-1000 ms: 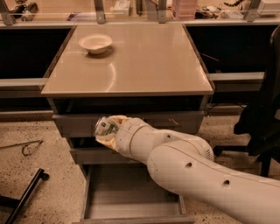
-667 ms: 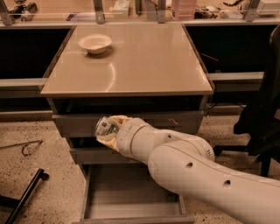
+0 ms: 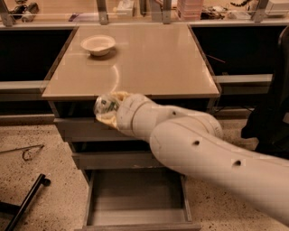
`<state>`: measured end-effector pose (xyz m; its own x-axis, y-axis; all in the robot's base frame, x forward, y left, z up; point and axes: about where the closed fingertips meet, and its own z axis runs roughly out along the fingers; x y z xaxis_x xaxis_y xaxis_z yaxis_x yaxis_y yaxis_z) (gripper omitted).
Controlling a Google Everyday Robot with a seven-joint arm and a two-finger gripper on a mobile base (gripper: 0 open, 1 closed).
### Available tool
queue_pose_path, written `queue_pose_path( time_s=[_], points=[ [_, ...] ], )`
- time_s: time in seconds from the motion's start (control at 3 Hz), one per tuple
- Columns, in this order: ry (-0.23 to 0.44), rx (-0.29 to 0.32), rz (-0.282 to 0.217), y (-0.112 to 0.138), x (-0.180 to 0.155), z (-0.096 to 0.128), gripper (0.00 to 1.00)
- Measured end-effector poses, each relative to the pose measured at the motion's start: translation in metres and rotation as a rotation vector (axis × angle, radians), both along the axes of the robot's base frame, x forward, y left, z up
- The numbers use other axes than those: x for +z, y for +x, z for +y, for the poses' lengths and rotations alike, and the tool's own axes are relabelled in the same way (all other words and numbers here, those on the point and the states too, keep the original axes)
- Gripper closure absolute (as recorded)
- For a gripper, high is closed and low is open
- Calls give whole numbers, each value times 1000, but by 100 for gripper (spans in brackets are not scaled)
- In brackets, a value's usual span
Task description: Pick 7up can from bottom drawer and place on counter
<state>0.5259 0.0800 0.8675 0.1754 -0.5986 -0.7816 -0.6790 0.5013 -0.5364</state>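
My gripper [image 3: 108, 109] is shut on the 7up can [image 3: 104, 105], a whitish-silver can whose shiny end faces the camera. It holds the can in front of the cabinet, level with the front edge of the beige counter [image 3: 153, 58]. The yellowish fingers [image 3: 118, 96] wrap around the can, and the thick white arm runs off to the lower right. The bottom drawer [image 3: 135, 198] is pulled open below, and its grey tray shows nothing inside.
A white bowl [image 3: 97, 44] stands at the back left of the counter. Two shut grey drawers [image 3: 86, 131] sit above the open one. A cluttered bench with metal posts [image 3: 162, 11] runs behind. A black bar [image 3: 27, 198] and a wire [image 3: 27, 152] lie on the floor at left.
The gripper has risen with the can, from in front of the top drawer up to the counter's front edge, and moved slightly left.
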Motion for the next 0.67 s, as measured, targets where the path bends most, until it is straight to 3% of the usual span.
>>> queue_pose_path(
  time_s=[0.33, 0.67],
  points=[
    [-19, -5, -114, 32, 51, -2, 100],
    [-32, -14, -164, 80, 67, -3, 100]
  ],
)
